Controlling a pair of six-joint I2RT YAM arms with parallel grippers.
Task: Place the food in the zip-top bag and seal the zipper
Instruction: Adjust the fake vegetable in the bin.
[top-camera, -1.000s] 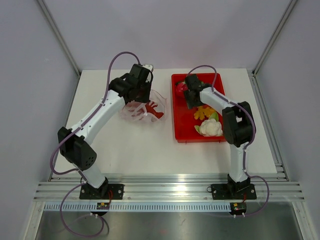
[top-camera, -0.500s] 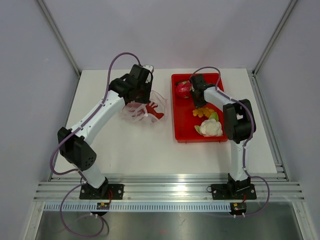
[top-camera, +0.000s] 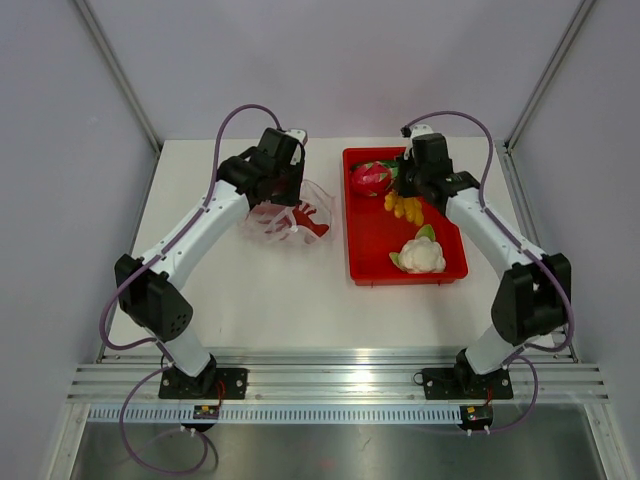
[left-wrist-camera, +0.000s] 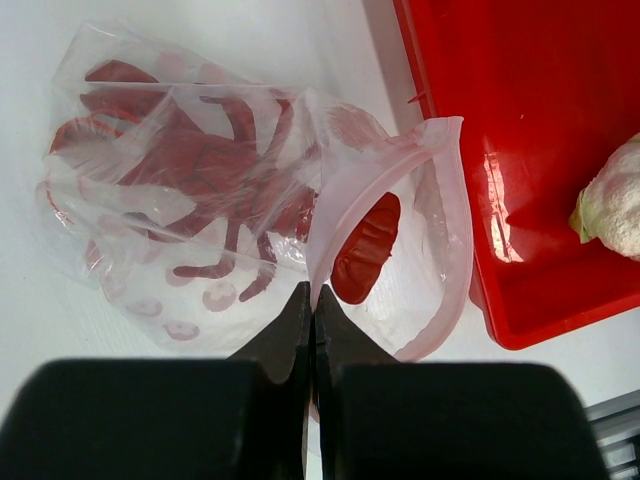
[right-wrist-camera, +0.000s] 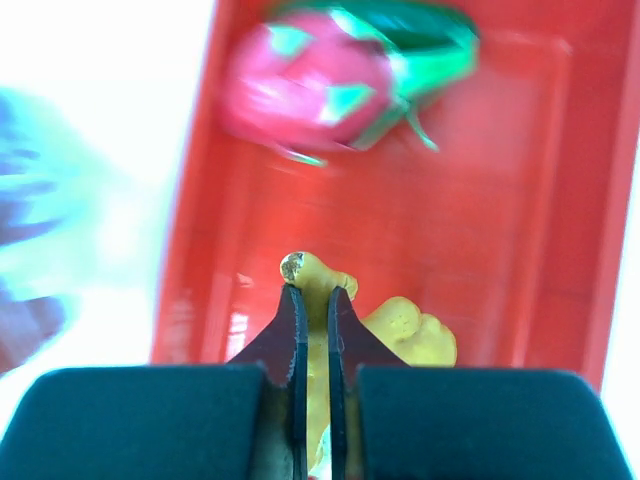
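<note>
The clear zip-top bag (top-camera: 288, 218) lies on the white table left of the red tray, with a dark-red lobster inside. My left gripper (left-wrist-camera: 313, 290) is shut on the bag's pink zipper (left-wrist-camera: 440, 128) rim, and the mouth stands open in a loop. My right gripper (right-wrist-camera: 312, 292) is shut on the orange-yellow piece (right-wrist-camera: 410, 335) of food. It holds that piece (top-camera: 403, 207) above the tray's far half. The white cauliflower-like piece (top-camera: 421, 256) rests in the tray's near end.
The red tray (top-camera: 368, 250) stands right of the bag, its raised rim (left-wrist-camera: 500, 330) close to the bag's mouth. A pink dragon fruit (top-camera: 370, 178) with green scales lies in the tray's far left corner, just ahead of my right gripper (top-camera: 405, 195).
My right gripper closed on the orange-yellow piece and lifted it, the arm swinging out to the right. The left arm and the bag stayed still.
</note>
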